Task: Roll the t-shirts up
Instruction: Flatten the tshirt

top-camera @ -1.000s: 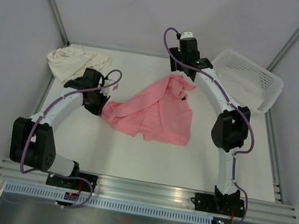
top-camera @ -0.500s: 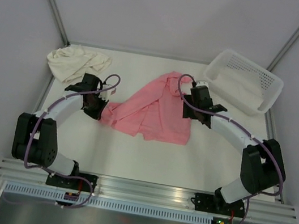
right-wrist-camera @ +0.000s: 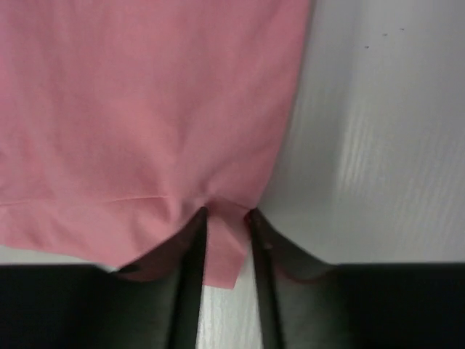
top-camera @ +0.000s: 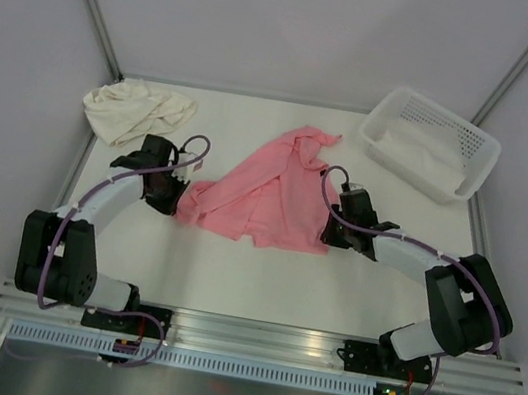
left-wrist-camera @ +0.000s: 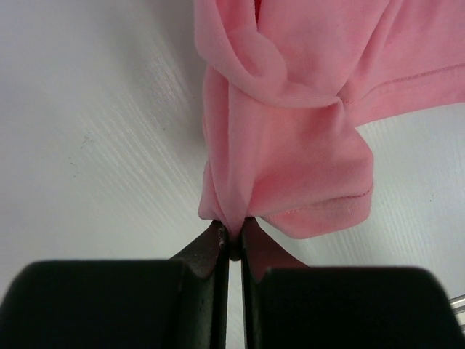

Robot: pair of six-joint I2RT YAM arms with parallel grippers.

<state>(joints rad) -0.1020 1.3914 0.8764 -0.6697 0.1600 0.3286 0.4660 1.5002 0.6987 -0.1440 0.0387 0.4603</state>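
Note:
The salmon pink t-shirt (top-camera: 269, 198) lies crumpled in the middle of the table. My left gripper (top-camera: 176, 201) is at its left end, shut on a bunched fold of pink cloth (left-wrist-camera: 290, 145), which is pinched between the fingertips of the left gripper (left-wrist-camera: 234, 231). My right gripper (top-camera: 327, 230) is low at the shirt's right front corner. Its jaws stand apart in the right wrist view, with the hem corner of the pink shirt (right-wrist-camera: 145, 109) lying loose between the fingers of the right gripper (right-wrist-camera: 225, 214). The cream t-shirt (top-camera: 137, 107) sits heaped at the back left.
A white perforated basket (top-camera: 476, 142) stands at the back right with pale cloth in it. Grey walls and slanted metal posts close in the back and sides. An aluminium rail runs along the near edge by the arm bases.
My right arm swung from the shirt's far end down to its right front corner, and its jaws narrowed around the hem. The left gripper kept its grip and barely shifted.

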